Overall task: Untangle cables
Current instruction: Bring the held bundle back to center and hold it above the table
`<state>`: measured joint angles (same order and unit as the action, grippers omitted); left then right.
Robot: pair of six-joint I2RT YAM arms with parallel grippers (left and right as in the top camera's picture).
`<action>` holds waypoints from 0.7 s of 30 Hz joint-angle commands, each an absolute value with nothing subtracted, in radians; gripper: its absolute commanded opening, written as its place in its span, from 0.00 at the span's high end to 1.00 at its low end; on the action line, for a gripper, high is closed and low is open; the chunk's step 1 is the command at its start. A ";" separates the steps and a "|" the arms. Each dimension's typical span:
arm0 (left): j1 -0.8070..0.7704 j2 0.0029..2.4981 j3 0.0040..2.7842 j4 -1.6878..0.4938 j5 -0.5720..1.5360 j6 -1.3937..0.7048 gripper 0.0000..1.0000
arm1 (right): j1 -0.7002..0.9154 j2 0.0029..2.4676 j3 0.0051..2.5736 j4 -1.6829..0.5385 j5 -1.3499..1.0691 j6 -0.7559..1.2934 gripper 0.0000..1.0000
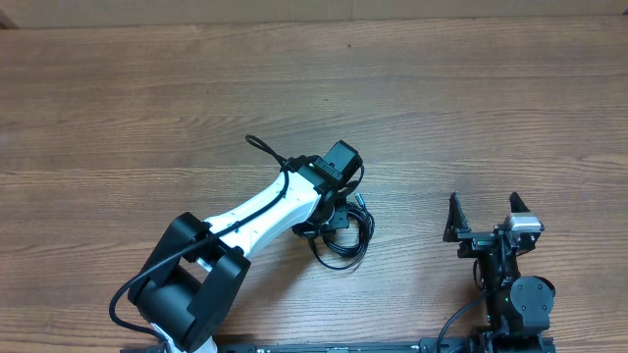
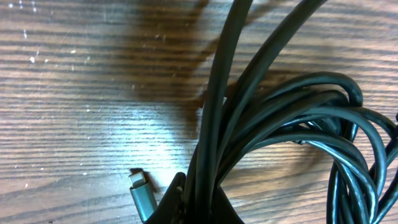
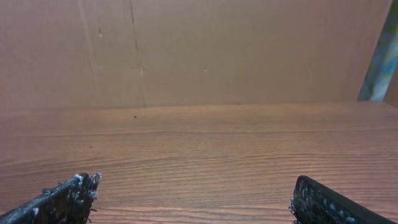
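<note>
Barely started, I judge: left jaws pinch strands of the cables, all 1 tangled coil on the desk; right jaws gape, empty.

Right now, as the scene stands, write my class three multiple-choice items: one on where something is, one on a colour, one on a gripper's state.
1. Where on the table do the cables lie?
A) under the left gripper
B) in the far left corner
C) along the right edge

2. What colour are the cables?
A) white
B) black
C) red

3. How is the right gripper?
A) shut on a cable
B) open, holding nothing
C) shut, holding nothing

Answers:
1 A, the overhead view shows the coil beneath the left gripper.
2 B, the left wrist view shows black strands.
3 B, its jaws stand apart over bare table.
</note>
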<state>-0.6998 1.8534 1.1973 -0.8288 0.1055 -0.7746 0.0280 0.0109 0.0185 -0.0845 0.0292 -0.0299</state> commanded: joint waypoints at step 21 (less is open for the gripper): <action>-0.699 1.827 1.210 -0.791 0.120 -0.755 0.96 | 0.032 0.004 0.007 -0.081 0.024 -0.035 0.00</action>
